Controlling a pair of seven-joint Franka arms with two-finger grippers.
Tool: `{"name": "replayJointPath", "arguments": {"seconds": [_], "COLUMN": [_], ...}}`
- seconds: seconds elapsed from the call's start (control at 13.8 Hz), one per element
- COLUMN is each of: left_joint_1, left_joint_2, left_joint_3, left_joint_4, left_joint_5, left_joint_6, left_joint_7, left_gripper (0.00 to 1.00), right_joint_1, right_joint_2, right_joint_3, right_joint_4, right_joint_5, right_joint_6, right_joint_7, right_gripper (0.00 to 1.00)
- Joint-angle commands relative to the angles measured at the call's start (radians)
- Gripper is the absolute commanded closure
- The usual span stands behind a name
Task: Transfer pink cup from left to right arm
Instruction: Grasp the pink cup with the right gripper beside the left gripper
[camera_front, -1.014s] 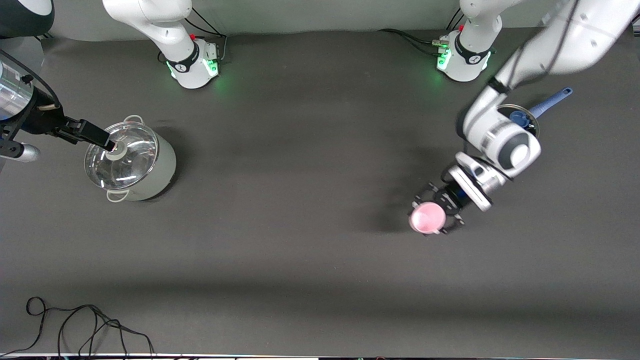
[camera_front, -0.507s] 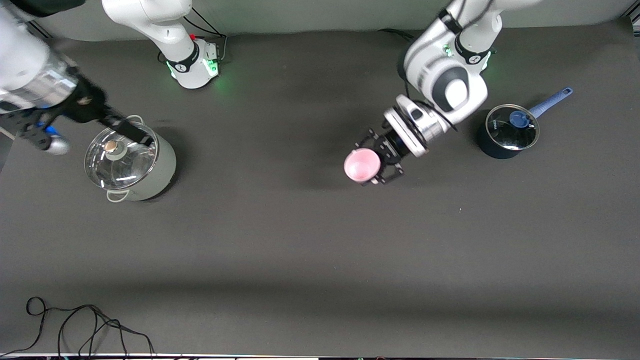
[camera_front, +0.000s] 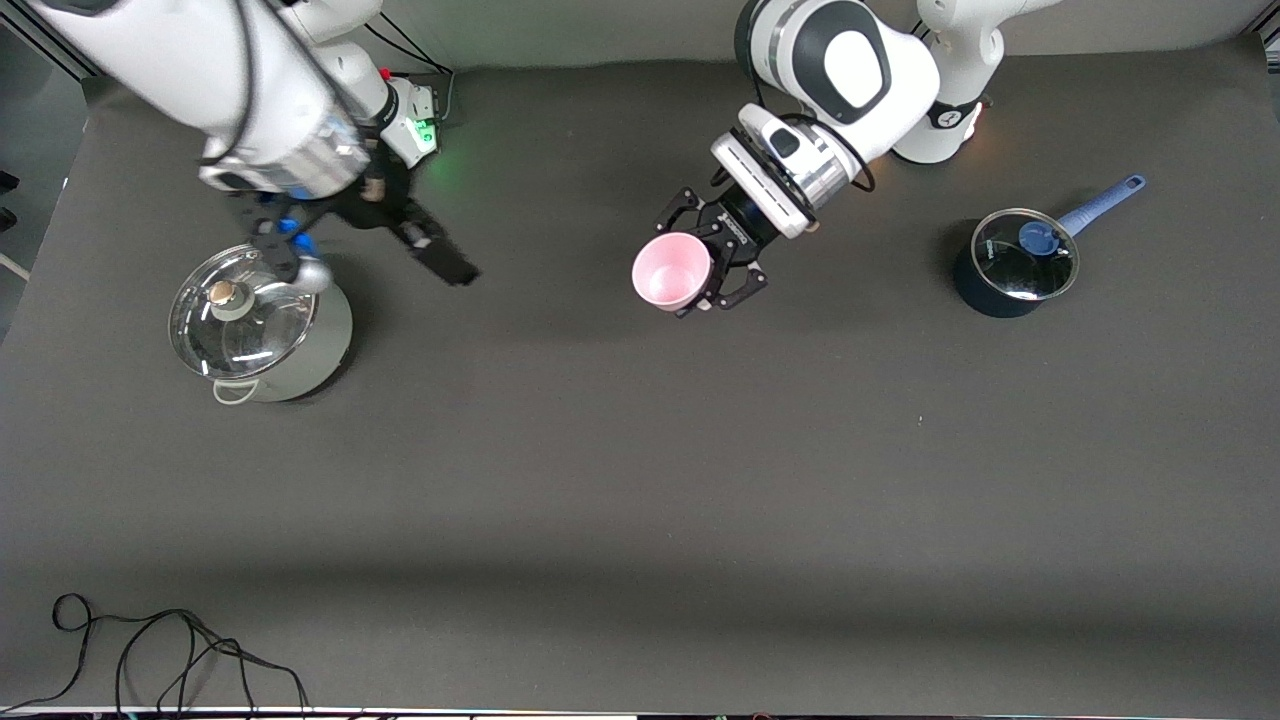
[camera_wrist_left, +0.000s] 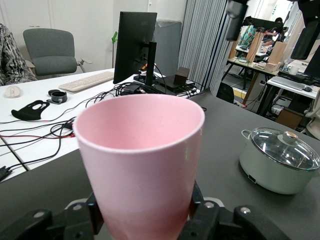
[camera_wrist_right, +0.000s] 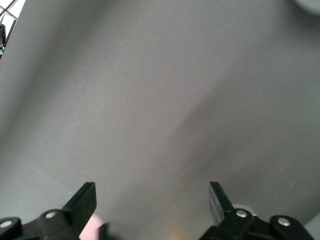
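The pink cup (camera_front: 672, 272) is held in the air over the middle of the table, toward the robots' bases. My left gripper (camera_front: 716, 268), the black claw, is shut on its lower part. The cup's open mouth is tilted toward the right arm's end. In the left wrist view the cup (camera_wrist_left: 142, 165) fills the middle, with the claw links of the left gripper (camera_wrist_left: 145, 220) on both sides of it. My right gripper (camera_front: 440, 262) hangs over bare table between the grey-green pot and the cup, apart from the cup. In the right wrist view the right gripper (camera_wrist_right: 150, 202) is open and empty.
A grey-green pot with a glass lid (camera_front: 262, 325) stands at the right arm's end and also shows in the left wrist view (camera_wrist_left: 280, 160). A dark blue saucepan with a lid (camera_front: 1012, 262) stands at the left arm's end. A black cable (camera_front: 180, 650) lies at the near edge.
My left arm has carried the pink cup from the left arm's end to over the table's middle. My right gripper has swung from the pot's lid toward the middle.
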Motion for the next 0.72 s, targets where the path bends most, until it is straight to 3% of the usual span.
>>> {"name": "replayJointPath", "arguments": {"seconds": [0.0,0.65], "left_joint_1": [-0.012,-0.010], "left_joint_2": [0.000,0.003], "left_joint_3": [0.010,0.012], "left_joint_4": [0.013,0.013], "left_joint_5": [-0.017,-0.017], "left_joint_6": [0.015,0.016], "left_joint_7": [-0.002,-0.002], "left_gripper": [0.57,0.55], "right_joint_1": [0.093,0.228], "right_joint_2": [0.138,0.224], "right_joint_3": [-0.012,-0.012], "right_joint_4": [0.211,0.248], "right_joint_5": [0.021,0.020], "right_joint_6": [-0.028,0.150], "right_joint_7": [0.194,0.342], "right_gripper": [0.01,0.01]}}
